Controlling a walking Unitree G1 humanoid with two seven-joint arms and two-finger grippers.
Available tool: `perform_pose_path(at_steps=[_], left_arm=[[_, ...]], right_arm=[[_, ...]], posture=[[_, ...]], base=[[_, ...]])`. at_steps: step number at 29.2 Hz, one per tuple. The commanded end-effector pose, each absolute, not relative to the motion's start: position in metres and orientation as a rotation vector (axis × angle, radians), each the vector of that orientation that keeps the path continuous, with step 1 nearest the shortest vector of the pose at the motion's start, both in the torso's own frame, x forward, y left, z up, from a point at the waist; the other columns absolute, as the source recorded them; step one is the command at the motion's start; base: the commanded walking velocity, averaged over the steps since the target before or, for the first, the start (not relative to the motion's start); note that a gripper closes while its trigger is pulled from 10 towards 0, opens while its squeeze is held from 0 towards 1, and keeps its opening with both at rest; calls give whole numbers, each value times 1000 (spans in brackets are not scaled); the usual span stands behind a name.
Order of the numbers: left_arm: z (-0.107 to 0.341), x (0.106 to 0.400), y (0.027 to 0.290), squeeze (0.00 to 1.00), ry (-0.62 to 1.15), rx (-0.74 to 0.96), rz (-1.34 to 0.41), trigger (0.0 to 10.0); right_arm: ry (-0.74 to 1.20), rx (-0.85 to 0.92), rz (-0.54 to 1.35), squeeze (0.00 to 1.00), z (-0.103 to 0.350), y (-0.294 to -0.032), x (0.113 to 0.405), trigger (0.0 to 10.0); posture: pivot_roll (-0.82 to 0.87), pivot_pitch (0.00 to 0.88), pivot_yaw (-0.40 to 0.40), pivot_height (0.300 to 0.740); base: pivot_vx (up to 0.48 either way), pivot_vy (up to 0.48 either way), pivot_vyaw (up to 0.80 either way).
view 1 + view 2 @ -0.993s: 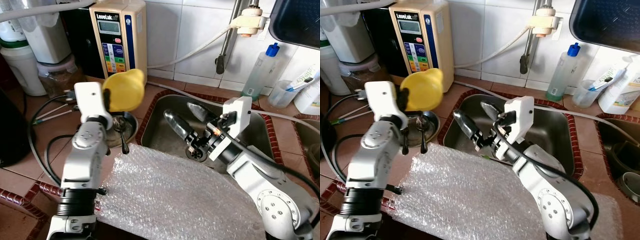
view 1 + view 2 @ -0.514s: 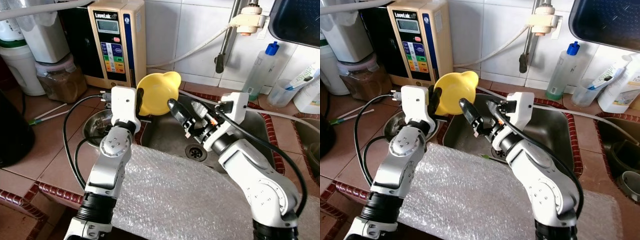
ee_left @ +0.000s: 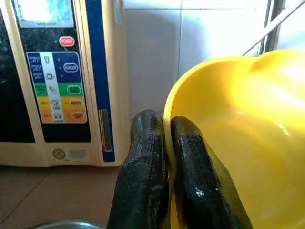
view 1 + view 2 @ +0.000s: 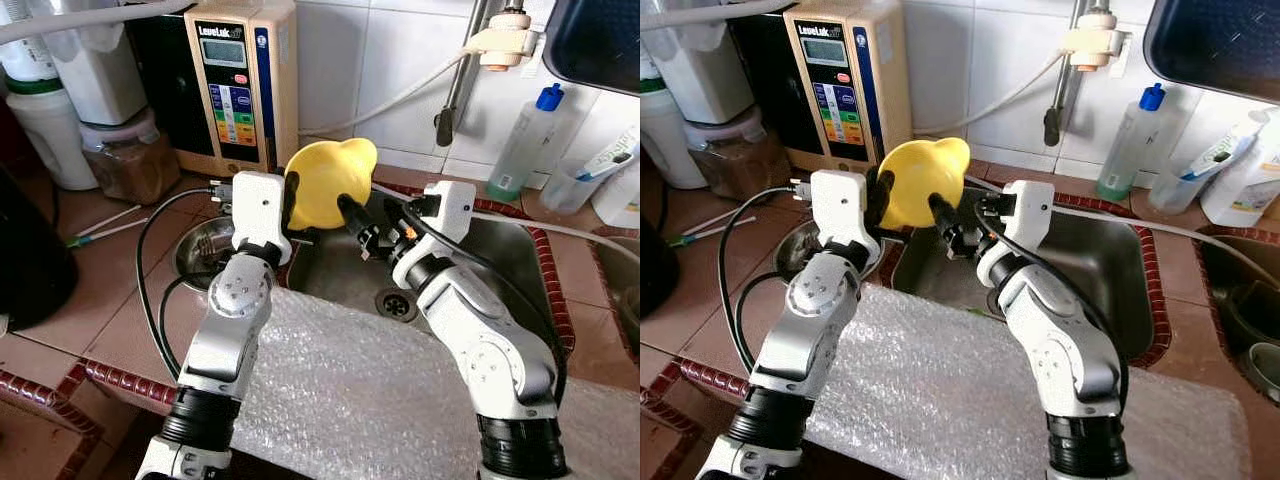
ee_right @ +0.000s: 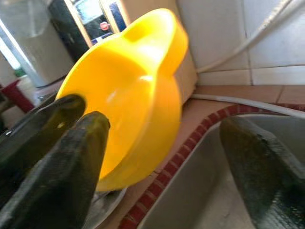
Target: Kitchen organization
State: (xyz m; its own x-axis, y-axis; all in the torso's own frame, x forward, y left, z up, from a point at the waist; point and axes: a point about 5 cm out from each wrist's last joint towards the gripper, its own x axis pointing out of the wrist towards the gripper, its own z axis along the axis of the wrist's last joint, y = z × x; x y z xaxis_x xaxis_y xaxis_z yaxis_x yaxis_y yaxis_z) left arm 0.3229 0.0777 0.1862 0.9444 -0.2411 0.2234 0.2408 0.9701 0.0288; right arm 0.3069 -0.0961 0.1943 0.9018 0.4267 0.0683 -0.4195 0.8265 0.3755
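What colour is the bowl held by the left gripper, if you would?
Bright yellow bowl; the left wrist view shows it best.

yellow bowl (image 4: 328,182), tilted, above sink edge (image 4: 300,255)

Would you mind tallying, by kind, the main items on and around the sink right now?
Yellow bowl, pinched at its rim by the left gripper, the open right gripper beside it: 1
Water ionizer: 1
Blue-capped bottle: 1
Steel bowl: 1
Bubble wrap sheet: 1
Steel sink: 1
Total: 6
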Motion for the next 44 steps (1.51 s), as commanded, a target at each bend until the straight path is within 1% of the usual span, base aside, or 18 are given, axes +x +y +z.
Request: perform_pose_path(at_steps=[1, 8, 13, 21, 23, 28, 31, 35, 42, 43, 44], left_arm=[[193, 318, 73, 0, -266, 2, -278, 0], [193, 316, 69, 0, -276, -7, -299, 0], [197, 314, 65, 0, -304, -18, -321, 0], [199, 309, 58, 0, -319, -39, -375, 0], [200, 307, 53, 0, -332, -37, -404, 0], [200, 305, 51, 0, -336, -34, -414, 0], [201, 304, 51, 0, -343, -28, -424, 0], [201, 304, 52, 0, -341, -24, -425, 0], [200, 305, 51, 0, -341, -17, -425, 0], [199, 305, 52, 0, -334, -18, -427, 235], [198, 305, 51, 0, -326, -19, -431, 1137]], right_arm=[[4, 398, 409, 0, 196, -101, 311, 0], [19, 395, 379, 0, 192, -104, 313, 0], [50, 451, 372, 0, 188, -102, 315, 0], [83, 473, 379, 0, 182, -97, 318, 0], [97, 468, 379, 0, 181, -96, 320, 0], [96, 460, 370, 0, 183, -96, 321, 0], [147, 400, 310, 0, 180, -102, 324, 0], [162, 360, 257, 0, 179, -110, 327, 0], [166, 367, 223, 0, 178, -117, 330, 0], [169, 364, 208, 0, 178, -119, 331, 0], [170, 364, 200, 0, 178, -120, 331, 0]], posture=[[-31, 0, -6, 740], [-32, 0, -7, 740], [-34, 0, -4, 740], [-26, 0, -6, 740], [-26, 0, -6, 740], [-26, 0, -5, 740], [-26, 0, -2, 740], [-27, 0, -1, 740], [-24, 0, 0, 740], [-23, 0, 0, 740], [-23, 0, 0, 740]], base=[[0, 0, 0], [0, 0, 0], [0, 0, 0], [0, 0, 0], [0, 0, 0], [0, 0, 0], [0, 0, 0], [0, 0, 0], [0, 0, 0], [0, 0, 0], [0, 0, 0]])
